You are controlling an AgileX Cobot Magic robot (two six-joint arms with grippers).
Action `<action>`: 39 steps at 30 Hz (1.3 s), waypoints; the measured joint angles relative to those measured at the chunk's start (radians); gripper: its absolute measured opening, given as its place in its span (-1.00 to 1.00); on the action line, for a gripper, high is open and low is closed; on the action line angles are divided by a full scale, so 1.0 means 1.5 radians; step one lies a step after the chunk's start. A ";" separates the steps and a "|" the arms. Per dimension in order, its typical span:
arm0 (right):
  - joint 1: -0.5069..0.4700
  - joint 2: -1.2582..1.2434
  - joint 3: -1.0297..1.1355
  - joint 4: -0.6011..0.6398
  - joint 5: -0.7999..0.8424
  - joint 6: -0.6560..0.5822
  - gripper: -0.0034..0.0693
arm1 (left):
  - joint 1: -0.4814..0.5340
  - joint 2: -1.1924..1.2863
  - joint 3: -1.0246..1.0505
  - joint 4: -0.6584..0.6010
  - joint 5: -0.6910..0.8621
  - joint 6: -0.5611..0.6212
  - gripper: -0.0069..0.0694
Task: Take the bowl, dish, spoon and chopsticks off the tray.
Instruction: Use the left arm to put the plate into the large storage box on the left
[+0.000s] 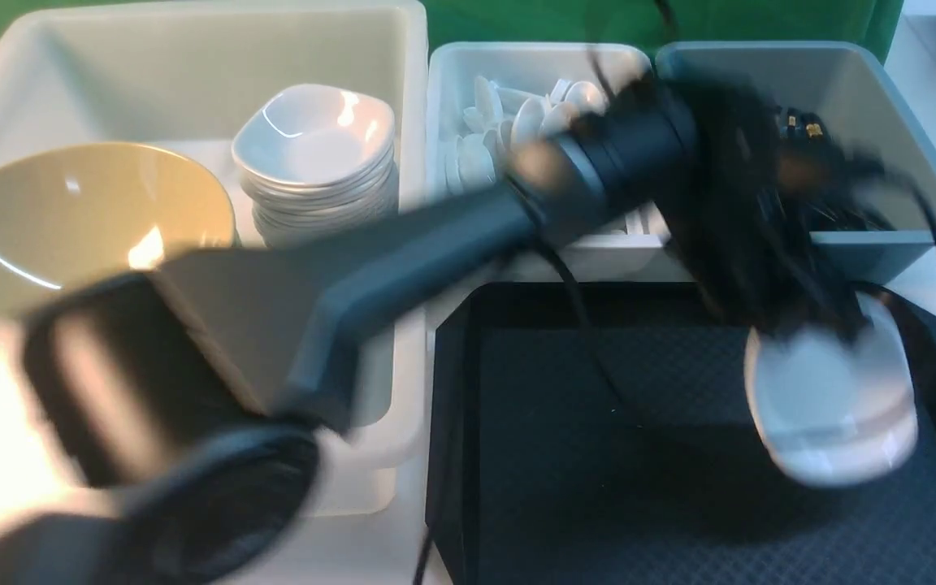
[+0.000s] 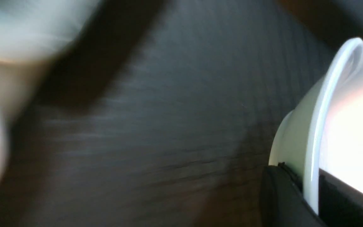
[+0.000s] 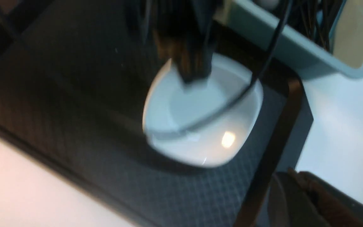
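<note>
Although strong blur covers much of the front view, the left gripper (image 1: pixel 809 325) can be seen closed on the rim of the small glossy white shallow dish (image 1: pixel 834 414). The left wrist view shows one jaw inside the rim and one outside. The dish is tilted over the far right part of the large flat black plastic tray (image 1: pixel 598 487) with a diamond texture; I cannot tell whether its underside touches the tray.

Of the right gripper (image 3: pixel 295 198) only a dark blurred piece shows at the edge of its own wrist view. Its jaws are closed together and nothing is seen in them.

The left arm crosses the front view and hides part of the big white bin (image 1: pixel 192 49), where an olive-yellow bowl (image 1: pixel 86 211) and a stack of white dishes (image 1: pixel 318 162) stand. The white spoons (image 1: pixel 484 122) in the smaller white bin (image 1: pixel 444 97) and the dark chopsticks (image 1: pixel 801 126) in the grey-blue bin (image 1: pixel 899 106) are partly covered and hard to make out.
</note>
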 joint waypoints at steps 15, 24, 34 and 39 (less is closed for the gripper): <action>0.000 0.156 -0.034 0.175 -0.119 -0.091 -0.77 | 0.420 -0.292 0.045 0.068 0.154 -0.003 -0.81; 0.000 0.210 -0.034 0.253 -0.153 -0.142 -0.75 | 0.546 -0.258 0.241 -0.107 -0.072 0.020 -0.81; 0.000 0.246 -0.034 0.288 -0.157 -0.174 -0.74 | 0.547 -0.162 0.274 -0.149 -0.180 0.092 -0.76; 0.000 0.255 -0.034 0.288 -0.158 -0.186 -0.74 | 0.547 -0.150 0.274 -0.142 -0.193 0.116 -0.44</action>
